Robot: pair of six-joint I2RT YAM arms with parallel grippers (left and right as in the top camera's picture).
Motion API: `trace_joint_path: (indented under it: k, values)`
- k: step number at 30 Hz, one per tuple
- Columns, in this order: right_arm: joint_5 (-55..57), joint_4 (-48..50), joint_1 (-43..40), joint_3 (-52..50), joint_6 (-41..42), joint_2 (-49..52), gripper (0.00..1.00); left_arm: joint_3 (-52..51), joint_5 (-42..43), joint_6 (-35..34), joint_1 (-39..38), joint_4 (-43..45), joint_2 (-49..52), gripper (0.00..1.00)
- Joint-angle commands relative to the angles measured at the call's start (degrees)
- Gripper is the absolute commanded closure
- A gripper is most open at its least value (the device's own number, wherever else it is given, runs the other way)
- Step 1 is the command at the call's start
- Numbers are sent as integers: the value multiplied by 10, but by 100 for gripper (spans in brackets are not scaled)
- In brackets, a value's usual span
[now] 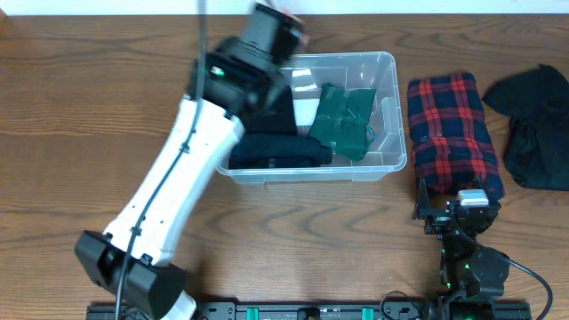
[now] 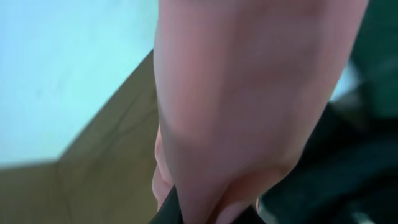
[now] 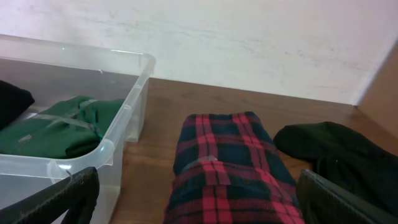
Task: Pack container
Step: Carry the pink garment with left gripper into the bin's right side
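Note:
The clear container (image 1: 311, 172) stands at the back middle of the table. Inside lie a folded black garment (image 1: 276, 151) and a folded green garment (image 1: 347, 120). My left gripper (image 1: 283, 27) hovers over the container's back left corner, shut on a pink item (image 2: 249, 93) that fills the left wrist view; its dark fingertips (image 2: 211, 214) barely show. My right gripper (image 1: 458, 209) is open wide and empty, at the near end of a folded red plaid garment (image 1: 453, 133). In the right wrist view the plaid (image 3: 230, 162) lies between the fingers (image 3: 205, 208), with the container (image 3: 124, 93) to its left.
A crumpled black garment (image 1: 538, 124) lies at the far right, also seen in the right wrist view (image 3: 348, 149). The left arm's white link slants across the table's left half. A pale wall borders the table's back edge.

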Motion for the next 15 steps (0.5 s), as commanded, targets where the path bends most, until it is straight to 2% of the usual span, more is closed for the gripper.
trace_joint_path:
  k: [1,6,15]
  values:
    - [4,-2,8,-1,-8,-2,1,-4,-2,39,-36,3,4,94]
    - [4,-2,8,-1,-8,-2,1,-13,38,65,-83,3,26,94]
    - [4,-2,8,-1,-8,-2,1,-13,40,88,-140,-6,76,94]
